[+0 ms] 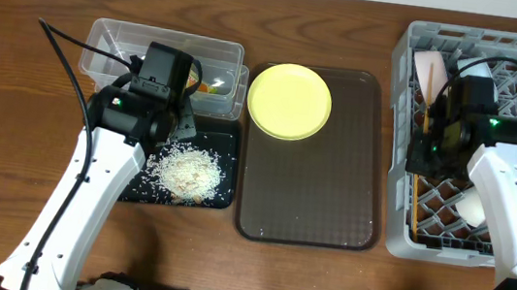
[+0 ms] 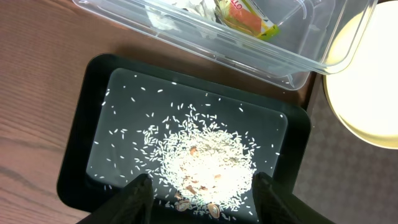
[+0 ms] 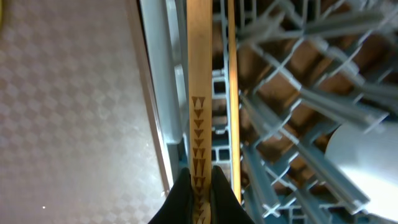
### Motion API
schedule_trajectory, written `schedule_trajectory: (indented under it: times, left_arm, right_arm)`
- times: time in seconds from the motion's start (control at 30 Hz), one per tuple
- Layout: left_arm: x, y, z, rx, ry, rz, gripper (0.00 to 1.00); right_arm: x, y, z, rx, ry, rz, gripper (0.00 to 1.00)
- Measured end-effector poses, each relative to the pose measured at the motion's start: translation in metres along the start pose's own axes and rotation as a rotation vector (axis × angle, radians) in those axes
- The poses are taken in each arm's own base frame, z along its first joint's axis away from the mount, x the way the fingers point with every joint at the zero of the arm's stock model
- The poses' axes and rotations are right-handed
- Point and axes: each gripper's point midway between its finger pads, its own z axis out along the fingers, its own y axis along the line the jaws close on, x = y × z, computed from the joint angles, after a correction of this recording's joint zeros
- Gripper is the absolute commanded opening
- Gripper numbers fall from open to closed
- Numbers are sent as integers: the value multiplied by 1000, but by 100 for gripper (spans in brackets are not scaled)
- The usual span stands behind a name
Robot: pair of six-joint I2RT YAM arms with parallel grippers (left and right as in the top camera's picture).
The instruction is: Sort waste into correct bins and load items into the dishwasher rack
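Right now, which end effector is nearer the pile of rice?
Left. The left end effector hovers open directly over the rice; the right end effector is far across at the dishwasher rack, gripping a chopstick.

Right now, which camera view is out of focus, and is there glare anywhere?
Right wrist view: the dishwasher rack is soft and blurred, the wooden stick only slightly sharper. Left wrist view: sharp on the rice, with the yellow plate blown out. Overhead view: even light, no strong glare.

The left gripper (image 2: 204, 182) hangs with its fingers spread over a black tray (image 2: 78, 155), either side of a rice heap (image 2: 205, 155). Beyond the tray sits a clear bin (image 2: 249, 53) of wrappers (image 2: 245, 15), with a yellow plate (image 2: 367, 81) at right.
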Motion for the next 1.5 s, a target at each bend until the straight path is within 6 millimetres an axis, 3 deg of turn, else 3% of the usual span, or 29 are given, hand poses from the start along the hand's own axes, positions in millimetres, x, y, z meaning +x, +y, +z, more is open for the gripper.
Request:
schedule_trajectory:
  times: [0.33,0.83,1.23,1.5]
  left_arm:
    - [0,0,0,-1,0,0,55]
    - [0,0,0,0,1,0,55]
    - [0,0,0,-1,0,0,55]
    - [0,0,0,0,0,0,55]
  right_arm:
    - [47,-12,25,52,144,81,1]
    - [44,-22,25,112,124,85,1]
    - [39,-18,25,81,106,-2,1]
    - [36,-3,18,-11,81,-127,1]
